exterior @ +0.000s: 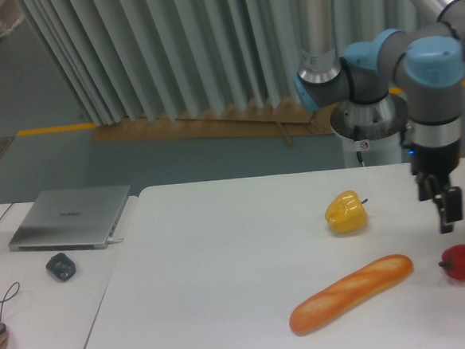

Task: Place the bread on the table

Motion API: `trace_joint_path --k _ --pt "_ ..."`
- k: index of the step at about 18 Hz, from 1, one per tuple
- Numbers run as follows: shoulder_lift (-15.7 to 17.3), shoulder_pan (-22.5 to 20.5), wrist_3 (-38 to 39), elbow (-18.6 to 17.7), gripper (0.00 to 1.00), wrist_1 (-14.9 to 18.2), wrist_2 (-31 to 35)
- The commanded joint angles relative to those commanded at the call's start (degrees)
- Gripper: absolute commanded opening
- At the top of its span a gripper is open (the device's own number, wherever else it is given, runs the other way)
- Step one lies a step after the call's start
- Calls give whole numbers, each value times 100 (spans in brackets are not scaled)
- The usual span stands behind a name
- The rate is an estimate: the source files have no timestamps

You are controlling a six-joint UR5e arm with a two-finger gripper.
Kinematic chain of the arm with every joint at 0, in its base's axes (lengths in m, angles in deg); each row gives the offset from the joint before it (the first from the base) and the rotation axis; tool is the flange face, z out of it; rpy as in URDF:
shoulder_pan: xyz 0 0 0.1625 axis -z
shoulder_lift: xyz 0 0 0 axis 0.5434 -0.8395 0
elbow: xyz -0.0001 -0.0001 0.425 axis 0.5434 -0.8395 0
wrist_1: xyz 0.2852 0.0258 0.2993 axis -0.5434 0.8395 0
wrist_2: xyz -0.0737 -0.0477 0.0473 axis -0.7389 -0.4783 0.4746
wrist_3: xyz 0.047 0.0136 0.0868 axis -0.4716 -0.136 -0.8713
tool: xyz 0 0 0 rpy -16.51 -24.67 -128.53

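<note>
Golden bread (351, 293) flat on white table (223, 263), pincer (444, 206) above, empty, grip state unclear

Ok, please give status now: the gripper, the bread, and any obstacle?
Gripper empty, raised above table. Bread lying flat on table, untouched. Red pepper and yellow pepper nearby, apart from it.

The bread (352, 293) lies flat and slantwise on the white desk (222, 255), free of the pincer (442, 208), which hangs empty above the red pepper (464, 261). A yellow pepper (346, 212) sits just beyond the loaf. A silver laptop (70, 218) rests closed on the adjoining desk (35, 316).
</note>
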State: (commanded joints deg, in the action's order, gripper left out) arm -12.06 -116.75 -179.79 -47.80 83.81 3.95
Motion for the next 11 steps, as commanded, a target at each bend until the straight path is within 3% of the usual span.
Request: trace_joint_path --k 6,11 --pt "0 -624 -1046 0 100 17 0" --pt "0 -792 -1248 0 100 246 -18"
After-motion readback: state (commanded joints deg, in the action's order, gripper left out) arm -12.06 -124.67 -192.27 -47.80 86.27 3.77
